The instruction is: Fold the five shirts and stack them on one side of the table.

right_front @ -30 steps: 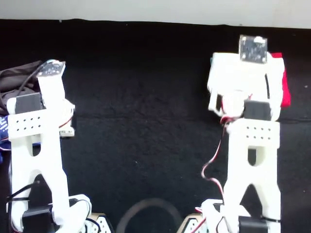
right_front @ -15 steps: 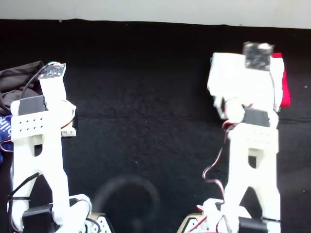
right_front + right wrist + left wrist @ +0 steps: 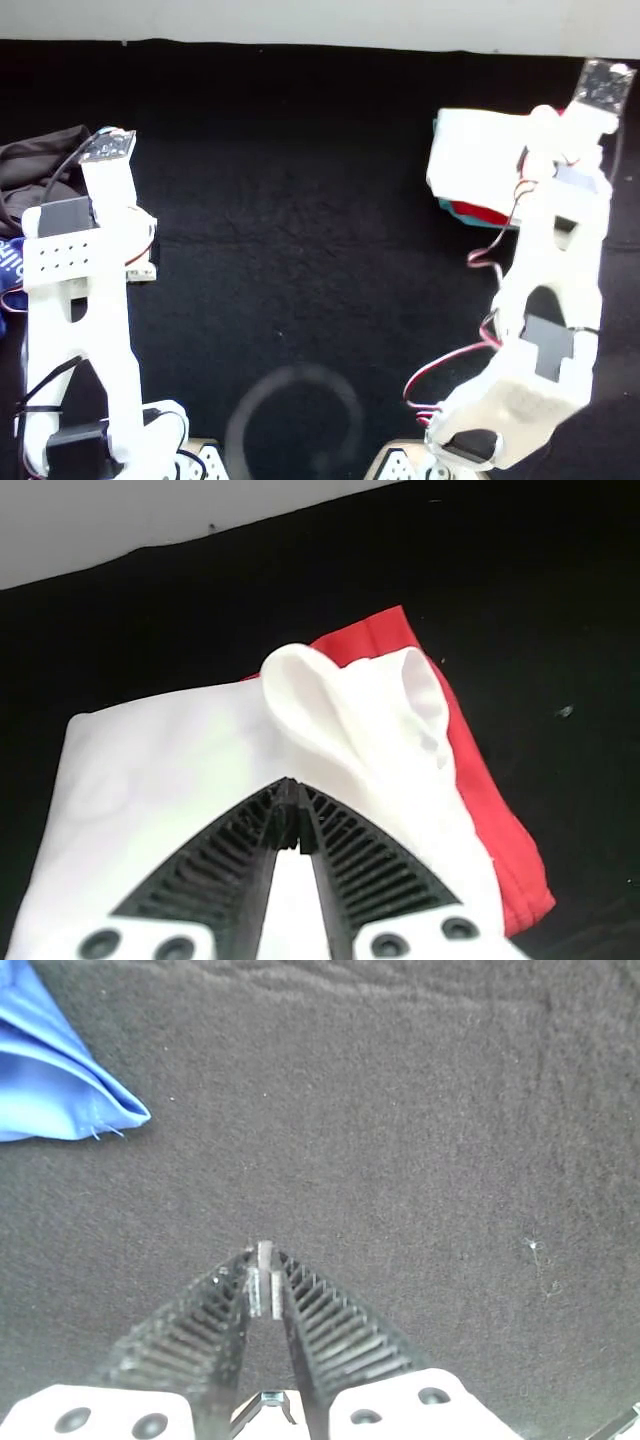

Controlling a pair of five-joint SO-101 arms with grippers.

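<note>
A folded white shirt [image 3: 475,165] tops a stack at the back right, with a red shirt [image 3: 477,212] and a teal edge [image 3: 444,205] showing under it. In the right wrist view the white shirt [image 3: 180,770] has a raised loop of cloth, and the red shirt [image 3: 500,830] sticks out beside it. My right gripper [image 3: 292,805] is shut just above the white shirt, with nothing seen between its jaws. My left gripper [image 3: 262,1265] is shut over bare black cloth, near a corner of a blue shirt [image 3: 50,1070]. A crumpled dark brown shirt [image 3: 35,165] lies at the far left.
The black table cloth [image 3: 300,200] spreads between the two arms. The left arm [image 3: 80,270] stands at the left, the blue shirt [image 3: 8,265] beside it at the table's edge. The right arm [image 3: 550,260] leans toward the right edge. A white wall borders the table's far side.
The right arm has swung right and tilted back, uncovering the white shirt on the stack. The left arm shifted slightly a second ago and has since stayed still.
</note>
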